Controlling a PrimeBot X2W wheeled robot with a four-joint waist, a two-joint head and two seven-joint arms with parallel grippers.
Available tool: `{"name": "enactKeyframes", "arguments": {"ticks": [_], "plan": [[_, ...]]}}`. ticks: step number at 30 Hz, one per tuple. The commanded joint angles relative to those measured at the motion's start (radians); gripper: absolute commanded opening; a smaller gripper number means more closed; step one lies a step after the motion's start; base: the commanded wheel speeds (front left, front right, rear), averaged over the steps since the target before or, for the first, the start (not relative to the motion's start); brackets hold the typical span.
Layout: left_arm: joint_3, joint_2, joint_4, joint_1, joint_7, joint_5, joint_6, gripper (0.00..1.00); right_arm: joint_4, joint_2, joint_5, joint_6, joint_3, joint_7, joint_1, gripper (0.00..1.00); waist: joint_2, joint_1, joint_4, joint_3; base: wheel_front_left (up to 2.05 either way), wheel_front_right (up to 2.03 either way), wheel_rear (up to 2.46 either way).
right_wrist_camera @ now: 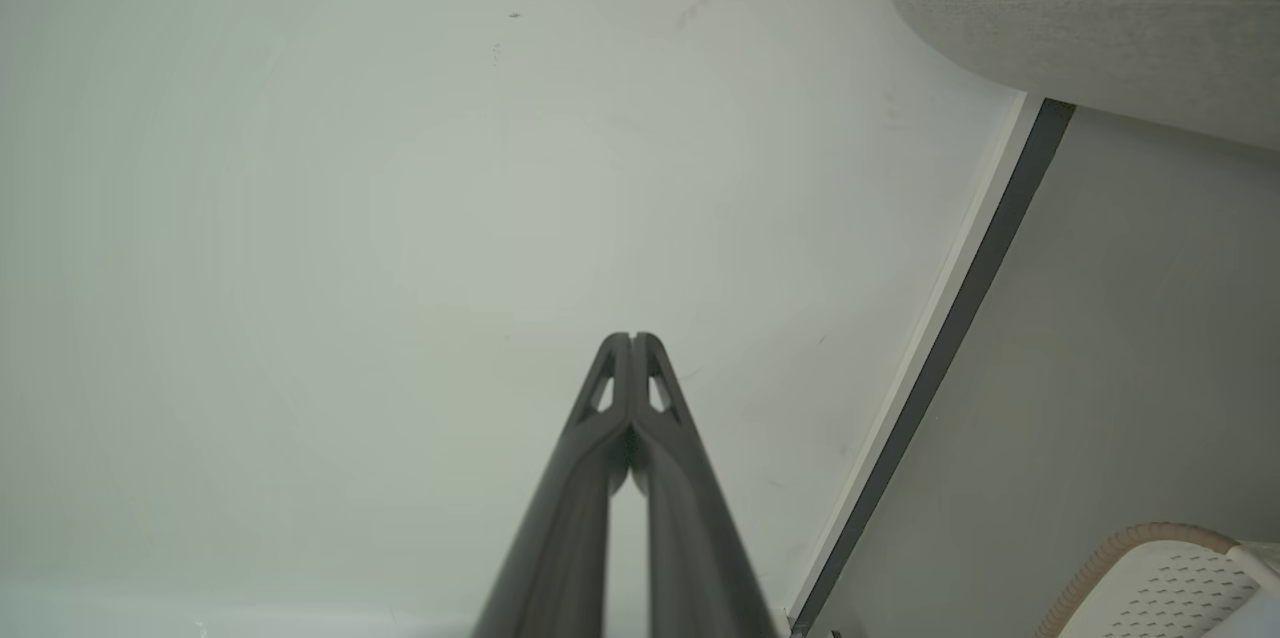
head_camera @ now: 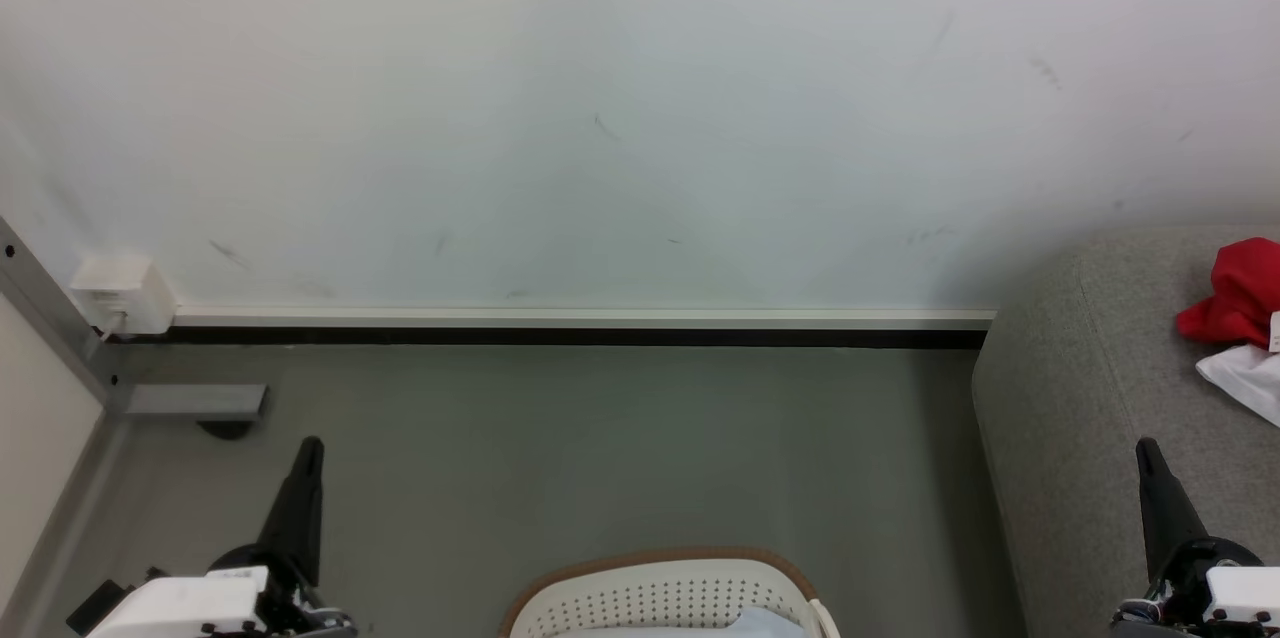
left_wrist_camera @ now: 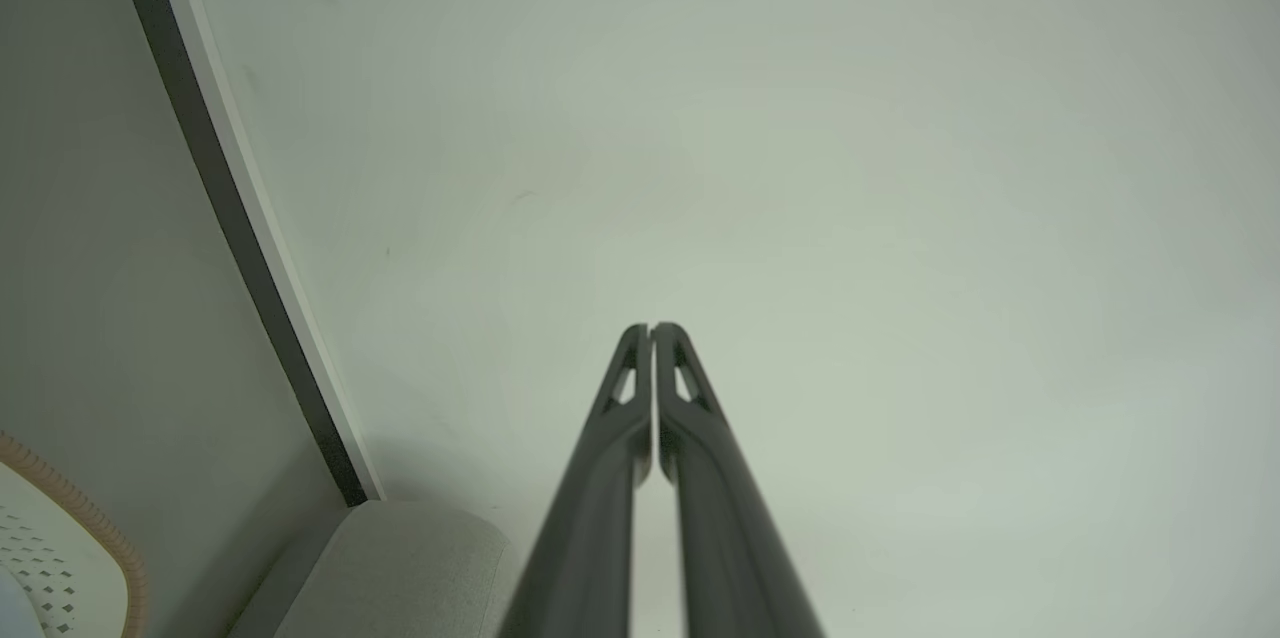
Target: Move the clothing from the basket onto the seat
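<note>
Left hand (head_camera: 311, 446) and right hand (head_camera: 1146, 448), fingers together, hover above grey floor (head_camera: 600, 438) and grey sofa respectively, facing a scuffed white wall (head_camera: 600, 118).

We see the clothing (head_camera: 1238, 296) as a crumpled bright red bundle with a white fabric part just below it. It lies on the seat (head_camera: 1080, 398), a light grey upholstered sofa with a rounded edge. The basket (head_camera: 650, 558), white perforated plastic with a tan-brown rim, stands upright just left of the sofa. Inside it we make out a pale cloth (head_camera: 765, 623).
</note>
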State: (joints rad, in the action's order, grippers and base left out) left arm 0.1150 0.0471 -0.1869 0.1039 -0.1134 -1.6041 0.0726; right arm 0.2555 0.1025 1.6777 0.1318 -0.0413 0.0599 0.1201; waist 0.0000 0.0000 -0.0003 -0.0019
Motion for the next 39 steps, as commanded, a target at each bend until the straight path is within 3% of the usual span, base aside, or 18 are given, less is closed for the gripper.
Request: {"name": "enactKeyframes", "arguments": {"ticks": [1, 39], "plan": [[0.003, 0.006, 0.002, 0.006, -0.004, -0.014, 0.002, 0.0, -0.005, 0.01, 0.002, -0.002, 0.001, -0.006, 0.002, 0.0, 0.0, 0.0, 0.0, 0.0, 0.0, 0.0, 0.0], [0.003, 0.006, 0.003, 0.006, -0.004, -0.015, 0.001, 0.0, -0.008, 0.025, 0.025, -0.002, 0.024, -0.024, 0.0, 0.0, 0.0, 0.0, 0.0, 0.0, 0.0, 0.0, 0.0]]}}
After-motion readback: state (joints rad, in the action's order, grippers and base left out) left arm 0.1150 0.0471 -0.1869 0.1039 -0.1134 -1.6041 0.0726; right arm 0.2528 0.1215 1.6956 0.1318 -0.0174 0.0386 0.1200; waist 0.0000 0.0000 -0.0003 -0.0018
